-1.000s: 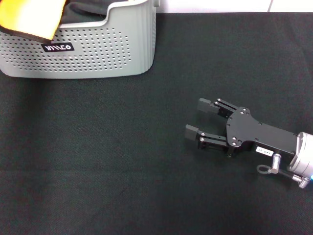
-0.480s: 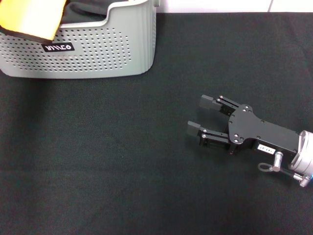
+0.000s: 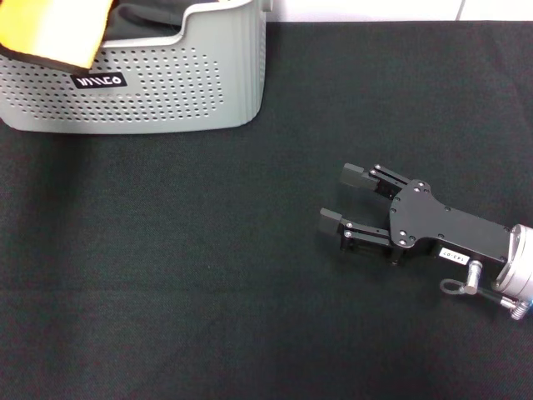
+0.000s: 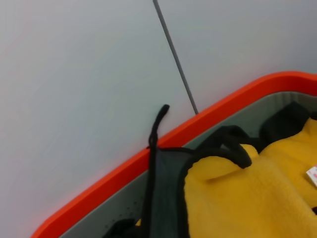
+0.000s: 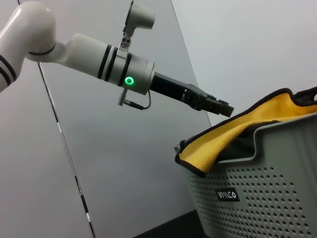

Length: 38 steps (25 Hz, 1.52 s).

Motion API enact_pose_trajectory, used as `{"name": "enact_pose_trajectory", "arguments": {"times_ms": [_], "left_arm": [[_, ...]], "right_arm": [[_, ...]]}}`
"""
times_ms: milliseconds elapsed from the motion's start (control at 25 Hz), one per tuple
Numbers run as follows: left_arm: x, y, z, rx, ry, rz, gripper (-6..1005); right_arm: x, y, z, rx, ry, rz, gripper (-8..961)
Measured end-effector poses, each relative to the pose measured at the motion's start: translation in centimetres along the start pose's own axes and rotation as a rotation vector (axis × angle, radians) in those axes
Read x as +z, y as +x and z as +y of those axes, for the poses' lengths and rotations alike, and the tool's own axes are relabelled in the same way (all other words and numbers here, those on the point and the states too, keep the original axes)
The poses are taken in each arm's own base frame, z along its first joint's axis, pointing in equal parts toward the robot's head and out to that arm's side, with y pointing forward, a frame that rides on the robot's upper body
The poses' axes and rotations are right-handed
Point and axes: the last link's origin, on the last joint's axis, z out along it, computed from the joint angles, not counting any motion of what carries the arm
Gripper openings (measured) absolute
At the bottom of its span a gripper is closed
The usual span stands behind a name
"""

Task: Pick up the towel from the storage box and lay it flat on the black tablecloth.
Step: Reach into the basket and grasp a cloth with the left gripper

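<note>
The yellow-orange towel (image 3: pixel 50 29) hangs over the front rim of the light grey storage box (image 3: pixel 166 92) at the table's far left. In the left wrist view the towel (image 4: pixel 247 198) fills the lower part, with black trim and a white label (image 4: pixel 312 174). The right wrist view shows the towel (image 5: pixel 233 131) draped on the box (image 5: pixel 267 183), with my left gripper (image 5: pixel 220 107) hovering just above it. My right gripper (image 3: pixel 335 197) rests open and empty low over the black tablecloth (image 3: pixel 166 267), far right of the box.
Dark grey fabric (image 3: pixel 150 17) lies inside the box behind the towel. An orange rim (image 4: pixel 198 129) borders the fabric in the left wrist view. A pale wall (image 3: pixel 366 8) runs along the table's far edge.
My right gripper has stayed still over the cloth. The towel and the box have not moved.
</note>
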Motion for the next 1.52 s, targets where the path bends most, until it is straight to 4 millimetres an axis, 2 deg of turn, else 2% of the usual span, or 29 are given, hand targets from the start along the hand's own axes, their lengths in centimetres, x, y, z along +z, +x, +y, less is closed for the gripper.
{"name": "enact_pose_trajectory", "arguments": {"times_ms": [280,520,720,1280,1480,1520], "left_arm": [[2.1,-0.3,0.4,-0.004,-0.020,-0.043,398],[2.9,-0.9,-0.3,-0.023,-0.004,-0.055,450],[2.9,-1.3,-0.4,-0.027,-0.004,-0.064,440],[2.7,-1.3,-0.5,-0.023,-0.003,-0.065,209],[2.7,-1.0,-0.4,-0.018,-0.005,-0.060,262],[2.7,-1.0,-0.4,-0.019,-0.005,-0.059,307]], "right_arm": [[-0.2,0.2,0.1,0.005,0.005,0.003,857],[-0.6,0.6,0.3,0.016,0.020,0.004,857],[-0.8,0.7,0.3,0.019,0.027,0.004,857],[-0.8,0.7,0.2,0.018,0.030,0.004,858],[-0.8,0.7,0.2,0.017,0.032,0.005,858],[-0.8,0.7,0.2,0.017,0.032,0.005,858]]}}
